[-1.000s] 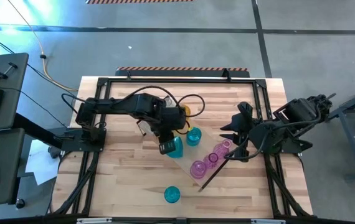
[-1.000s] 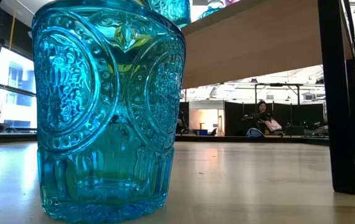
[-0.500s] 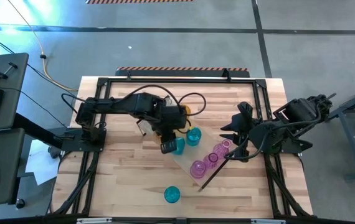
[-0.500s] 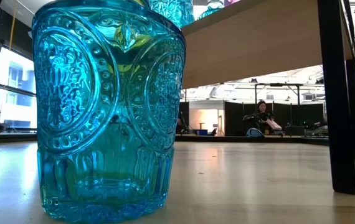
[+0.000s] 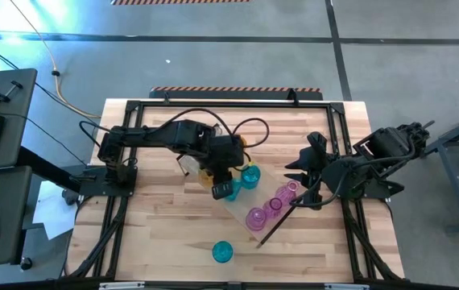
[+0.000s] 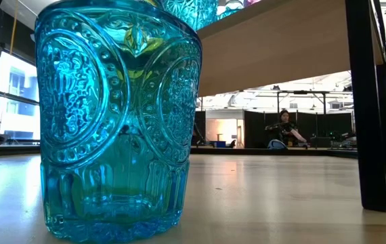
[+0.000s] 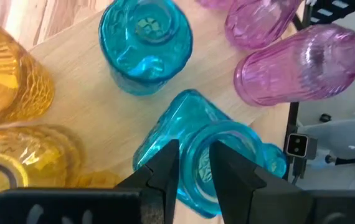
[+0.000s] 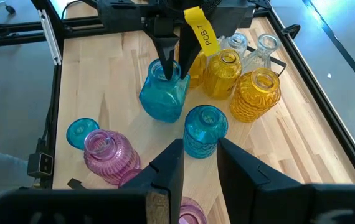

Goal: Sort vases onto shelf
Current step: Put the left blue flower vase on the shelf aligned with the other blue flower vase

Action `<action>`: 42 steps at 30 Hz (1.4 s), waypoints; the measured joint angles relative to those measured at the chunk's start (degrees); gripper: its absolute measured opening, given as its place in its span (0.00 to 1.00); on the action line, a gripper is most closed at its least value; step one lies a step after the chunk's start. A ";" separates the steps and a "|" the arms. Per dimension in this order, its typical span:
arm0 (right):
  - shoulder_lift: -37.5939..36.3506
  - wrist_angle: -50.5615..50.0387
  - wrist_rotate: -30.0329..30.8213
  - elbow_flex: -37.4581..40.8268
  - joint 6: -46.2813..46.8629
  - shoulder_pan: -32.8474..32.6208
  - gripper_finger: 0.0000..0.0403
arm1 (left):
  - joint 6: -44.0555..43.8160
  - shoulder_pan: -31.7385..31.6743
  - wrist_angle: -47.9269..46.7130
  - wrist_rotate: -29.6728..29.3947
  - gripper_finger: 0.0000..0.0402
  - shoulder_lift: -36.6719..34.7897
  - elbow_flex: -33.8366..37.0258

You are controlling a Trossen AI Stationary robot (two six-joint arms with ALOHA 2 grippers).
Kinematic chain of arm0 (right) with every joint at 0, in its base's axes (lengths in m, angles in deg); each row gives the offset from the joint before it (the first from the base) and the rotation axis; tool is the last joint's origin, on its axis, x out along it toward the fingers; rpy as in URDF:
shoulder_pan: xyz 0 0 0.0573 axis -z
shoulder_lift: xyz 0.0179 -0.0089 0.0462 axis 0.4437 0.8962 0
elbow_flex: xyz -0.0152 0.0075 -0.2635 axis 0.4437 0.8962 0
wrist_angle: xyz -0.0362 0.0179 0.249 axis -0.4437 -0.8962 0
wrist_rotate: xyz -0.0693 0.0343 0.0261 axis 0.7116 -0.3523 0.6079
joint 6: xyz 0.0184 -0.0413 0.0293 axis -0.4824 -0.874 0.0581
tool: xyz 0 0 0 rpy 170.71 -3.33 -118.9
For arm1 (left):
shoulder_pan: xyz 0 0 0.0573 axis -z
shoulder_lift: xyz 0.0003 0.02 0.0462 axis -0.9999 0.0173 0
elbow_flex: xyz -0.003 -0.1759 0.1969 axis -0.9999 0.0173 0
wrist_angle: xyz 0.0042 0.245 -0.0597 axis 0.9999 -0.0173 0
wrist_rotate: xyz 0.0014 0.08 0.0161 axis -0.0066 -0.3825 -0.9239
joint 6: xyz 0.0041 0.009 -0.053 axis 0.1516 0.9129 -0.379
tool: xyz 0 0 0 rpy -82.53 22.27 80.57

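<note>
A square-bodied teal vase (image 8: 163, 96) stands on the shelf (image 5: 237, 211), which lies slantwise near the middle of the tabletop (image 5: 157, 234). The left gripper (image 7: 193, 165) is at its mouth, one finger inside the rim and one outside, spread a little; whether they pinch the glass cannot be told. Just beside it on the shelf stands a round teal vase (image 8: 205, 129), with amber vases (image 8: 256, 94) and clear ones (image 8: 266, 46) behind and pink vases (image 8: 106, 155) toward the shelf's other end. A teal vase (image 5: 222, 252) stands alone near the tabletop's front edge. The right gripper (image 8: 196, 165) waits above the right side, fingers slightly apart and holding nothing.
</note>
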 joint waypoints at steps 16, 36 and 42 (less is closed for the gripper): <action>0.00 -0.02 -0.03 0.00 0.32 0.00 0.19 | 0.59 0.04 0.25 -1.25 0.20 -0.04 -9.54; 0.00 -0.48 -1.05 0.00 1.97 -0.52 0.19 | 0.39 6.45 -12.52 -7.88 0.00 0.35 -9.65; 0.00 -0.48 -1.11 0.00 2.54 -0.76 0.19 | 0.43 6.16 -12.56 -8.29 0.00 3.12 -9.68</action>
